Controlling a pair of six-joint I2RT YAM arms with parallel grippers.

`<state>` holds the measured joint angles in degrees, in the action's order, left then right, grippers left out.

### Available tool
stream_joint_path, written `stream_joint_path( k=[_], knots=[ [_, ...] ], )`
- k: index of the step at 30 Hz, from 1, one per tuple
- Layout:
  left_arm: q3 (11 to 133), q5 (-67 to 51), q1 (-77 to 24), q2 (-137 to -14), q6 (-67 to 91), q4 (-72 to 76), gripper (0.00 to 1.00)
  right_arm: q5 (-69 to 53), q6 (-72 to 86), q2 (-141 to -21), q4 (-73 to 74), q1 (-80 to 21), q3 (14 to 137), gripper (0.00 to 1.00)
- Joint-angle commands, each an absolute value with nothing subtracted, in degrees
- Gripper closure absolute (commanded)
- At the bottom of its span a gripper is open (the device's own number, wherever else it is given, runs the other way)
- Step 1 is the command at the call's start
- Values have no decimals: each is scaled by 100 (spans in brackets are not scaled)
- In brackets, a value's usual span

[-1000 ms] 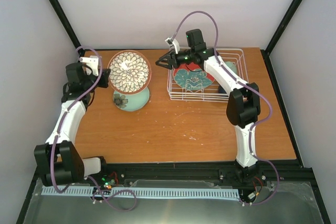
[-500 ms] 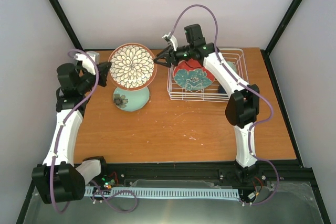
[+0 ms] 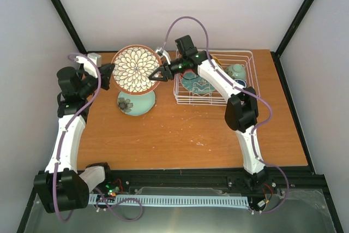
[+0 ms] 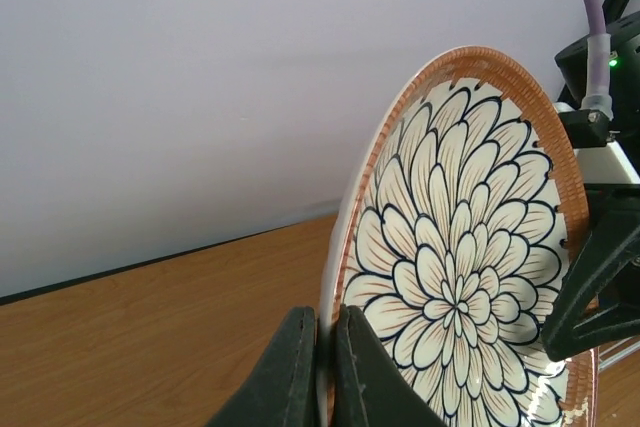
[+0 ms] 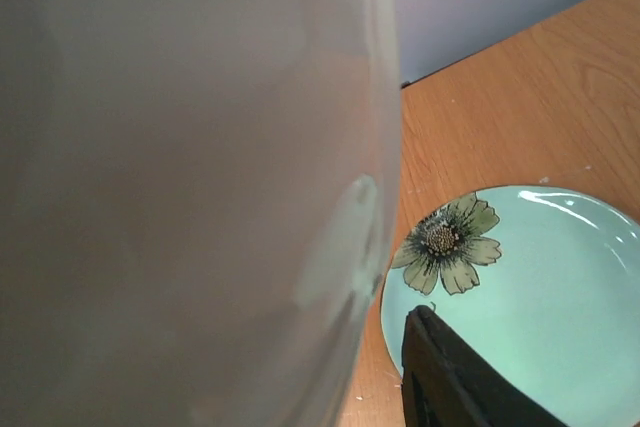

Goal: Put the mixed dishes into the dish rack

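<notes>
Well left of the dish rack (image 3: 249, 56), we see the left gripper (image 3: 107, 75) with its smooth black fingers (image 4: 290, 367) pressed together on the thin left rim of the white floral-patterned plate (image 3: 135, 69). The plate is a glossy round disc held upright above the wooden table (image 3: 180, 129), with dark-outlined petals and a ribbed orange-brown border. Beneath it, also left of the rack, lies the shallow pale teal bowl (image 3: 136, 105), glazed and marked with a single flower. At the plate's right rim, just left of the rack, the right gripper (image 3: 155, 76) has its jaws apart, one on either side of the edge. Inside the rack's white wire grid we find the red plate with teal flower (image 3: 197, 84) and, further right, the small pale green bowl (image 3: 237, 71) and the dark blue mug (image 3: 240, 84).
</notes>
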<state>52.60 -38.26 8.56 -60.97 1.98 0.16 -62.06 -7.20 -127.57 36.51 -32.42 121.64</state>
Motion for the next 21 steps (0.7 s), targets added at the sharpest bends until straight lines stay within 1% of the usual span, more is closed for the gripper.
stream_joint_path(
  k=[1,2,3,4,5,13,17,20,21],
  knots=[
    [5485,-4254,801,-6092,506,1047,99,-6590,-588,-12858,3702,-3383,12627,58],
    [5484,-4259,808,-6113,521,1069,99,-6644,-527,-12891,3705,-3384,12732,65],
    [5484,-4262,808,-6138,526,1080,99,-6669,-486,-12921,3738,-3384,12833,76],
    [5472,-4263,807,-6157,534,1100,99,-6685,-458,-12931,3761,-3384,12899,90],
    [5456,-4263,807,-6175,536,1124,99,-6679,-442,-12926,3755,-3384,12932,96],
    [5370,-4234,794,-6449,632,1400,99,-6633,-468,-12691,3561,-3394,12936,97],
    [5356,-4121,799,-6602,615,1416,99,-6176,-521,-12470,3484,-3393,12833,97],
    [5369,-4000,800,-6704,602,1403,90,-5858,-547,-12278,3425,-3372,12776,97],
    [5385,-3987,799,-6743,594,1407,89,-5805,-555,-12239,3409,-3365,12776,97]
  ],
)
